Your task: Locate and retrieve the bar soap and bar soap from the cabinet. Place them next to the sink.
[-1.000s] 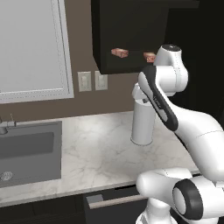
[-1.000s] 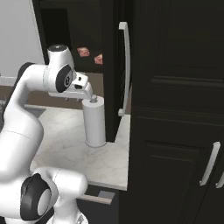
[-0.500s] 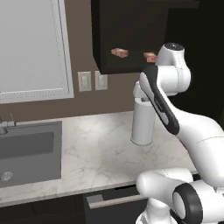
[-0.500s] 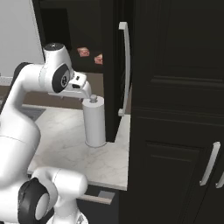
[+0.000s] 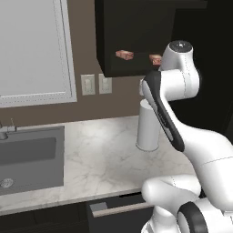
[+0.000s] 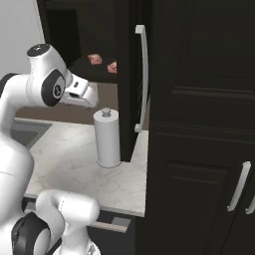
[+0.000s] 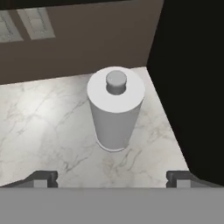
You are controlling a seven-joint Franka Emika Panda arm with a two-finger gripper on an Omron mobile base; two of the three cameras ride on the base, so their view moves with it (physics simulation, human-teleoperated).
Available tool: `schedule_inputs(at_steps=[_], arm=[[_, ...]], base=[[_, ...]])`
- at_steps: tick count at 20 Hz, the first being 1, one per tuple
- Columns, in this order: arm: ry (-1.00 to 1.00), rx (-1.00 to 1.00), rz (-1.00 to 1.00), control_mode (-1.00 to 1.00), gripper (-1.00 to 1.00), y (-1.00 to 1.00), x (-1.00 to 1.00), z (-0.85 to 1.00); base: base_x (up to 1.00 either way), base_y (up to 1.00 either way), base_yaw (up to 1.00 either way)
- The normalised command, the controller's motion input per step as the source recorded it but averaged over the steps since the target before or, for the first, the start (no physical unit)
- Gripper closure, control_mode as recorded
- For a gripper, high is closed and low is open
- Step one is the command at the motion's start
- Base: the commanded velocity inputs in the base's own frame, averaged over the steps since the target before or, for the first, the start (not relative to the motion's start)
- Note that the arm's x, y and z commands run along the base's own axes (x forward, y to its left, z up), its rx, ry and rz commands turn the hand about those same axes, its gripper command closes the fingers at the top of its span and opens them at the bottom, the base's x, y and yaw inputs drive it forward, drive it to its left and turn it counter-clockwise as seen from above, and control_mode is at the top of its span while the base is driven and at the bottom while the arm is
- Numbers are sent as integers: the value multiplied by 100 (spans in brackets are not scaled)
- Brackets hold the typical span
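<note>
Both soaps on the cabinet [image 5: 136, 32] shelf, none retrieved yet.
My tool [image 7: 113, 178] hangs over the paper-towel roll [image 7: 116, 114] on the worktop [image 5: 100, 159], jaws spread wide w/ nothing held. Bar soap [image 5: 124, 54] & its twin [image 5: 155, 58] sit apart on the shelf; sink [image 5: 27, 157] side bare. Both pickups + placements left, I reckon.

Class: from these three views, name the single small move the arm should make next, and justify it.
Probably raise the gripper toward the cabinet shelf. Its fingers are spread wide with nothing between them, it looks down on the paper-towel roll, and both bar soaps lie on the shelf above.
</note>
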Motion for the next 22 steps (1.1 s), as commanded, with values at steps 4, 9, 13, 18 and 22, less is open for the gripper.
schedule_inputs(at_steps=[4,9,13,18,22], arm=[[-7,-5,-13,-100,-100,0,0,40],[-3,-2,-4,-100,-100,-11,5,35],[-5,-1,0,-100,-100,-15,7,30],[-19,-2,0,-100,-100,-13,27,11],[-31,-1,0,-100,-100,-13,7,1]], base=[[0,0,0],[0,0,0],[0,0,0],[0,0,0],[0,0,0]])
